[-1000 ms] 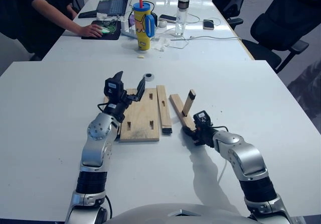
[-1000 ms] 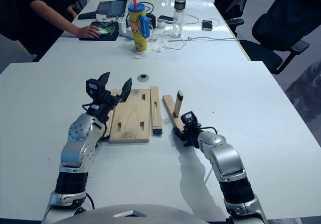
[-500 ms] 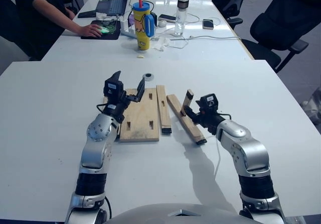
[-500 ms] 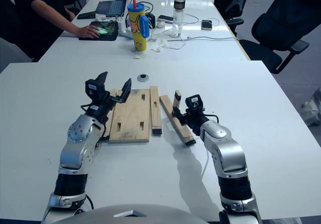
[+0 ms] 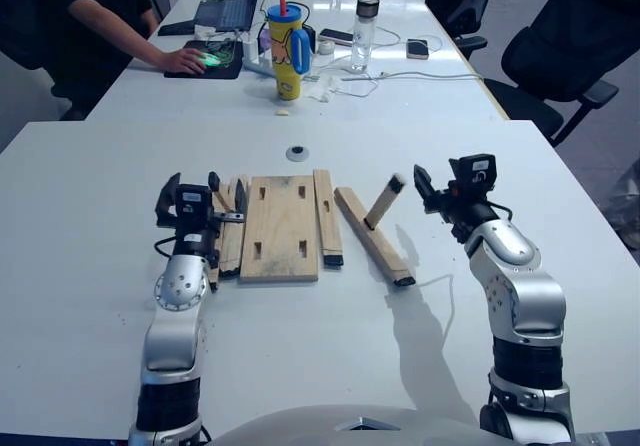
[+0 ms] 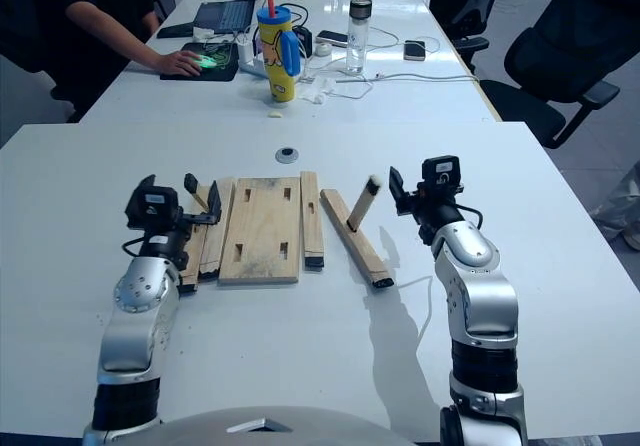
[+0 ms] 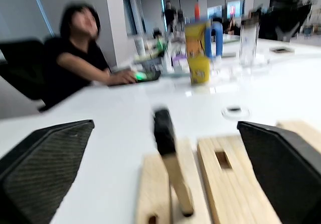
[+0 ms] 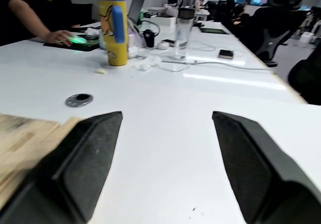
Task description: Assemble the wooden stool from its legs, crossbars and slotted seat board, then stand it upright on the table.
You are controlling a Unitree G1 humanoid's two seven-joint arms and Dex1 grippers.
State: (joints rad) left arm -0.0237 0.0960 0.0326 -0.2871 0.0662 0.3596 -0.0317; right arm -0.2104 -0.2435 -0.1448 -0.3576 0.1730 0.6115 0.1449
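White worktop carries every stool part, mostly lying loose, so I judge the assembly barely begun. At far left my left gripper sits low with its fingers spread wide over the narrow strips, straddling a dark-tipped peg that stands up from them. Just beside them lies the slotted seat board, then a notched bar touching its right edge, then an angled bar with a short piece leaning up out of it. My right gripper hangs spread and empty to the right of that piece. A second ago the left was raised above the board's left edge and the right was down at the angled bar; both have since moved outward. Next, I reckon, the left must pinch a strip squarely.
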